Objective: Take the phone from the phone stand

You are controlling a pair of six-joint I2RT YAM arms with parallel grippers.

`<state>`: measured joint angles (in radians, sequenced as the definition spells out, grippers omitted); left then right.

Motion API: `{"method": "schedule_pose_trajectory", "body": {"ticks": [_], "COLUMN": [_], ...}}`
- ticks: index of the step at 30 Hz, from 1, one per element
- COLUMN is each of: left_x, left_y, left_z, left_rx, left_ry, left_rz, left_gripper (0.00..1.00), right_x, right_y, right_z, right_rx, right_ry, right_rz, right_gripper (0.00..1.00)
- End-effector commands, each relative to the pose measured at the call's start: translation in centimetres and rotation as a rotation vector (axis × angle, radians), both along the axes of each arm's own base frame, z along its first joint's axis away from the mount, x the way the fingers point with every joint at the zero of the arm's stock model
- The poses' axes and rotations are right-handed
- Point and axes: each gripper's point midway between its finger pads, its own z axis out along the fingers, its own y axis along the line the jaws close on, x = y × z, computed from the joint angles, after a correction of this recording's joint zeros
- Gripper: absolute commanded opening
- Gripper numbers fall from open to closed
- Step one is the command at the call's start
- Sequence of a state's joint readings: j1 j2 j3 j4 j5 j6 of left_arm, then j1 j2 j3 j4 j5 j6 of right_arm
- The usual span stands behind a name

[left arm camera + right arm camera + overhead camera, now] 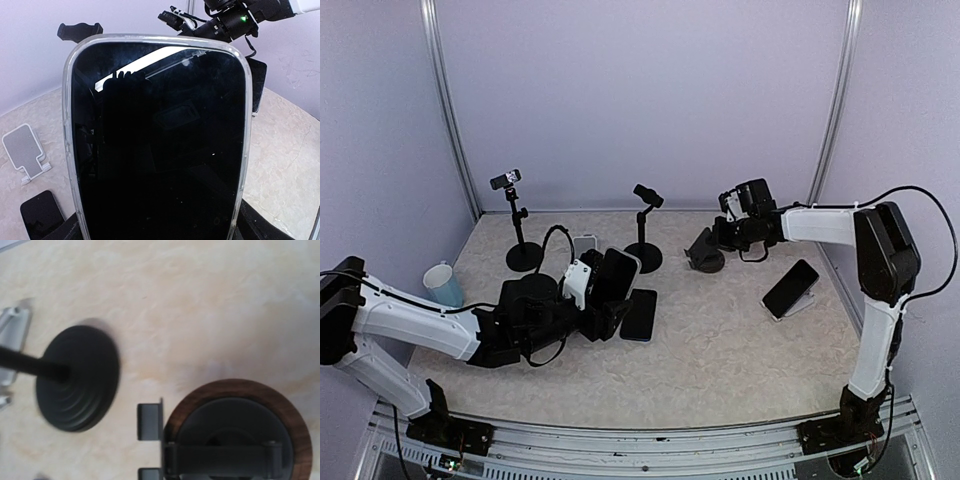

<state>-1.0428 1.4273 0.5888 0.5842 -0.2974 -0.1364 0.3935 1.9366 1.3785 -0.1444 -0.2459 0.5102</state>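
Now in hand: lift-off, judged almost done; phone (157,145) is off the white stand (25,152).
State of left gripper (592,292): clamped wide across the phone's sides, holding it upright.
Task phone place: between the left gripper's fingers; empty white stand just beyond them.
State of right gripper (728,234): closed, nothing seen held, poised over the wood-rimmed stand (235,430).
Next move, judged: keep the phone upright by the white stand, release.
Phones, three: held one; flat phone (640,314) just right of left gripper; leaning phone (790,288) near right gripper.
Stands, five: white; wood-rimmed; low stand (804,303) under leaning phone; black pole stand (524,257); second pole stand (643,258).
Cups, one: blue cup (443,283), left of left gripper.
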Motion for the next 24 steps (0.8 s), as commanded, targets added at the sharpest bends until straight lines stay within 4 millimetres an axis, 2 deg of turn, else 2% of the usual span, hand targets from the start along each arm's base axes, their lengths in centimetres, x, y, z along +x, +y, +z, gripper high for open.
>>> {"method": "schedule_pose_trajectory", "body": {"ticks": [1,8,12,13,16,18,21,24], "left_x": [0.4,0.4,0.4,0.4,0.5,0.6,0.7,1.0], "left_y": [0.2,-0.1,-0.2,-0.3,-0.5,-0.6,-0.9,-1.1], "left_z": [2.9,2.5,2.3,2.3,2.1,2.0,2.0,2.0], "left_rx": [-0.103,-0.102,-0.1,-0.1,-0.095,-0.094,-0.093,-0.101], "left_ry": [-0.049,-0.041,-0.036,-0.035,-0.033,-0.03,-0.028,-0.023], "left_rz": [0.018,0.008,0.006,0.007,0.006,0.004,0.006,0.012], "left_gripper": [0.5,0.5,0.5,0.5,0.5,0.5,0.5,0.5], "right_x": [2.5,4.2,4.6,4.6,4.7,4.7,4.3,3.3], "right_y": [-1.0,-1.1,-1.1,-1.1,-1.2,-1.2,-1.0,-0.8], "right_z": [0.1,-1.6,-2.5,-2.7,-2.6,-2.3,-1.0,1.2], "right_rx": [-0.051,-0.09,-0.095,-0.097,-0.085,-0.072,-0.045,-0.014], "right_ry": [-0.029,-0.022,-0.009,-0.006,-0.006,-0.008,-0.026,-0.063], "right_rz": [-0.024,-0.02,-0.023,-0.025,-0.021,-0.015,0.003,0.023], "right_gripper": [0.0,0.0,0.0,0.03,0.31,0.43,0.52,0.58]}}
